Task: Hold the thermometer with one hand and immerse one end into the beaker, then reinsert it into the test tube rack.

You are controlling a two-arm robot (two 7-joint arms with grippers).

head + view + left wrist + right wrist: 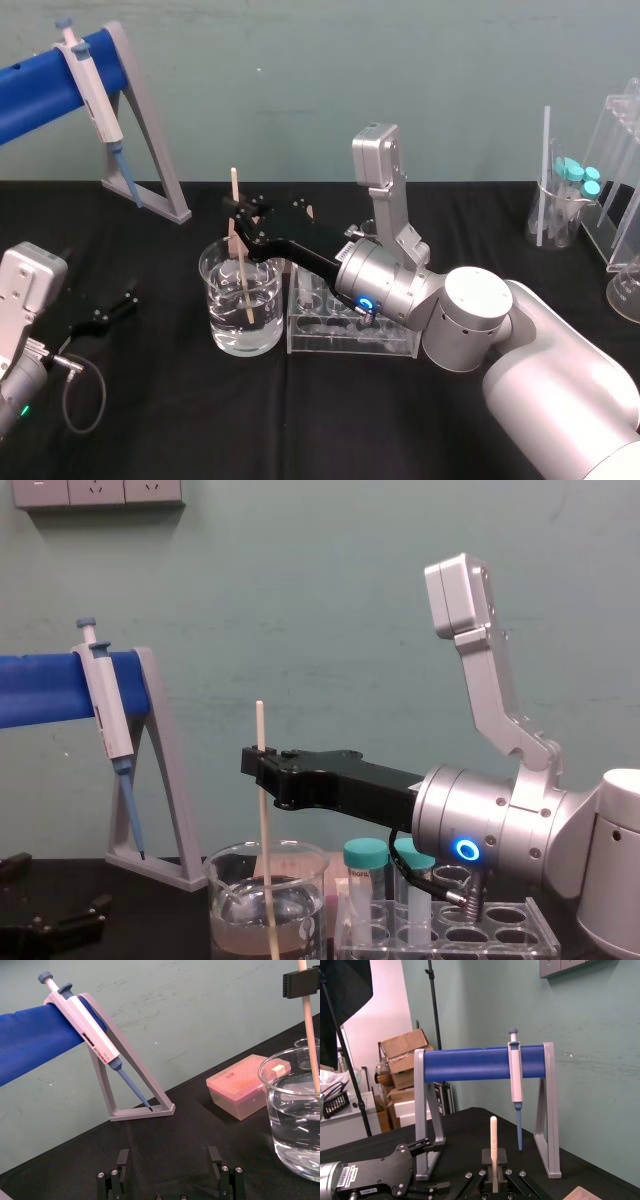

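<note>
My right gripper point(240, 215) is shut on the thermometer point(238, 250), a thin cream rod held almost upright. Its lower end dips into the water in the wide glass beaker point(215, 280). From the chest view, the black fingers point(262, 765) clamp the thermometer point(264, 820) above the beaker point(228, 870), and the top of the rod sticks up past them. The clear test tube rack point(390, 345) with two teal-capped tubes point(365, 855) stands just right of the beaker, under my right arm. My left gripper point(110, 310) hangs open above the black table at the left, apart from everything.
A grey stand with a blue bar carries a pipette point(95, 85) at the back left. A pink tip box point(240, 1085) sits behind the beaker. Glassware and a second clear rack point(600, 190) are at the far right.
</note>
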